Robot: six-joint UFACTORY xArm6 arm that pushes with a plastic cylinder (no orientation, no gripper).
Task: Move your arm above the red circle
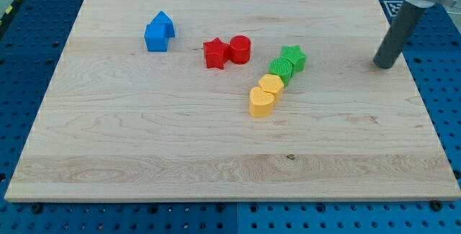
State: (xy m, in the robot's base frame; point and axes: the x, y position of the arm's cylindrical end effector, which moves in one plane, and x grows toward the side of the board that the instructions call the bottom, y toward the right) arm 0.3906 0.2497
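Observation:
The red circle [240,49] stands on the wooden board [144,140], just above the board's middle, touching the red star [215,53] on its left. My tip [385,65] rests near the board's right edge, far to the right of the red circle and slightly lower in the view. The green star [293,57] and green block [281,69] lie between the tip and the red circle.
A yellow hexagon [271,85] and a yellow heart [261,101] sit below the green block. Two blue blocks [158,32] stand together at the upper left. Blue perforated table surrounds the board.

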